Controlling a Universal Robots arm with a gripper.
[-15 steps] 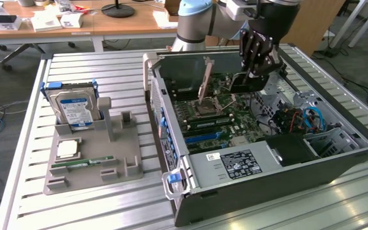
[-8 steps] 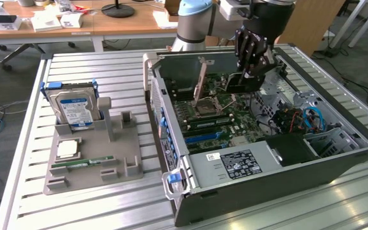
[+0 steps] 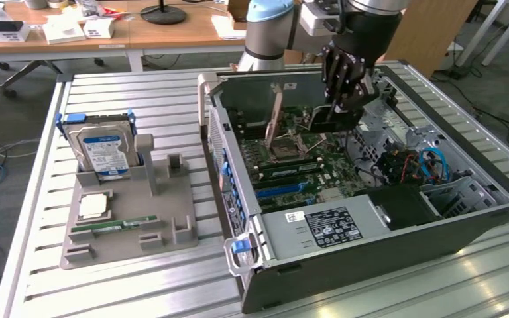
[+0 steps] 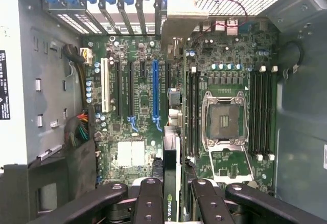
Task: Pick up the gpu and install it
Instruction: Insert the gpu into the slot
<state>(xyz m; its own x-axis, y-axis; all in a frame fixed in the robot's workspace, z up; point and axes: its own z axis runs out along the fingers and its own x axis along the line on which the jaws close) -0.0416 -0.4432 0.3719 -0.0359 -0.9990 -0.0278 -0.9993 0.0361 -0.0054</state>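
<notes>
Exterior view, Obs 1: arm position?

Obs 2: End effector [image 3: 344,101] pointing down into the open computer case [image 3: 466,222], above the motherboard [image 3: 303,165]. Dark card hanging from its fingers: the gpu [image 3: 333,121].

Obs 1: Grip confirmed from the wrist view?

Obs 2: Yes. End effector [image 4: 174,193] clamped on the gpu [image 4: 171,157], one black finger [image 4: 150,198] on each flat side. Card seen edge-on, green logo on the edge facing the camera.

Obs 1: Card seated?

Obs 2: No. Held clear over the board. Under it, the motherboard [image 4: 138,132] with its row of expansion slots; the blue slot [image 4: 156,88] lies just beside the card's line. Cannot tell which slot it is lined up with. Empty processor socket [image 4: 223,119] on the other side of the card.

Obs 1: Outside the case?

Obs 2: Slatted metal table [image 3: 113,89]. Grey holder [image 3: 130,232] at the exterior view's left of the case, carrying a silver hard drive [image 3: 104,149] standing upright, a processor chip [image 3: 93,205] lying flat, and a green memory stick [image 3: 113,227] lying in front of the chip.
</notes>
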